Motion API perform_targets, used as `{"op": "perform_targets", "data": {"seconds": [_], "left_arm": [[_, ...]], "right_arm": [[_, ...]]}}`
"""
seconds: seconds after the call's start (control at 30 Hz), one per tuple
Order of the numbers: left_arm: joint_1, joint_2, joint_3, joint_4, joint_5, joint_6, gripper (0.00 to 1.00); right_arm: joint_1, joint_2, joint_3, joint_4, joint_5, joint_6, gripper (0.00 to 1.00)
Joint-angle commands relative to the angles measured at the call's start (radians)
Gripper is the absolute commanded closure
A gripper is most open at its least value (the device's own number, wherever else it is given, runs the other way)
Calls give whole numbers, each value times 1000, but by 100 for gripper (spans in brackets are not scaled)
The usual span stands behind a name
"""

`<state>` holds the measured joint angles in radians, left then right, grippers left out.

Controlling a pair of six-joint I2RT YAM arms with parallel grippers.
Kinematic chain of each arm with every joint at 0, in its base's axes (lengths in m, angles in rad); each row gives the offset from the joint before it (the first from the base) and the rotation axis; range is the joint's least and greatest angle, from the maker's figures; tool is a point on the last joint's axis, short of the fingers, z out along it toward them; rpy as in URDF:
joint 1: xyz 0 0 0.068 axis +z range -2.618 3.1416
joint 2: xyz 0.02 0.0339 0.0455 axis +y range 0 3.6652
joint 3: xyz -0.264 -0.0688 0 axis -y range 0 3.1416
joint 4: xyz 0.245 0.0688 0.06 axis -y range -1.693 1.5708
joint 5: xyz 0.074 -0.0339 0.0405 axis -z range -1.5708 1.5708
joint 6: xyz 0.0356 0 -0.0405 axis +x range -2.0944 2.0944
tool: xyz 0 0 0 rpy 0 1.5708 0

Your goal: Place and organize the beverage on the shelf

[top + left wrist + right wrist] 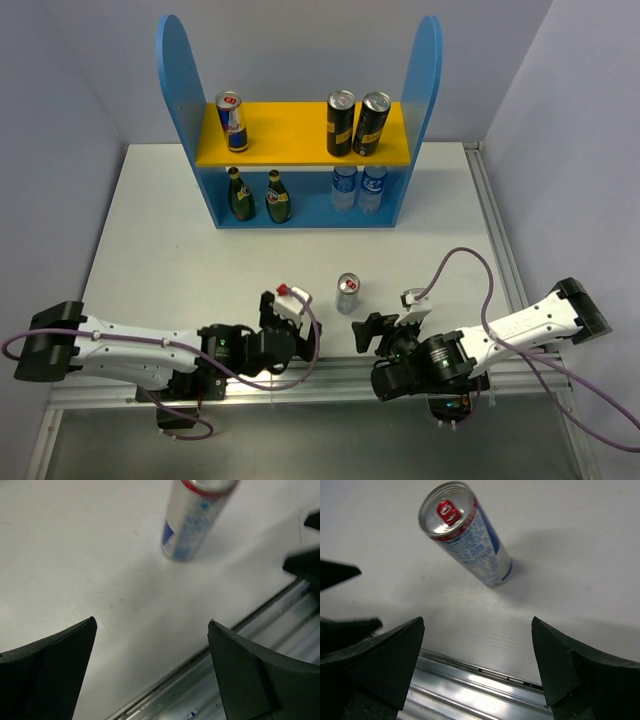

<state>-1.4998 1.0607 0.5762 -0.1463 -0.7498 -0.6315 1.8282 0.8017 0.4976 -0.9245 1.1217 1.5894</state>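
Left gripper point(151, 621) and right gripper point(478, 620) both gape released, empty, either side of 1 silver can point(347, 293) upright on the table point(150, 230). Only the top view shows the shelf point(175, 60), well apart: 3 cans point(352, 122) above, 4 bottles point(278, 196) below.

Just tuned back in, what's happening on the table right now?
One silver can stands upright on the table, not yet on the shelf. The left gripper and right gripper sit on either side of it near the table's front edge, fingers open, holding nothing. The upper board carries a blue-silver can and two dark cans. Below are two green bottles and two blue-labelled bottles.
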Motion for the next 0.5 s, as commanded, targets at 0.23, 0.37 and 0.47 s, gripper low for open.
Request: {"op": "perform_targets", "data": {"seconds": [0.23, 0.37, 0.47], "left_arm": [[-91, 385, -58, 782, 12, 57, 1], [-89, 554, 17, 888, -54, 122, 1], [-89, 623, 48, 947, -112, 157, 1]], "right_arm": [[32, 340, 171, -519, 62, 647, 0], [54, 265, 125, -496, 69, 638, 0], [56, 154, 85, -369, 84, 491, 2]]}}
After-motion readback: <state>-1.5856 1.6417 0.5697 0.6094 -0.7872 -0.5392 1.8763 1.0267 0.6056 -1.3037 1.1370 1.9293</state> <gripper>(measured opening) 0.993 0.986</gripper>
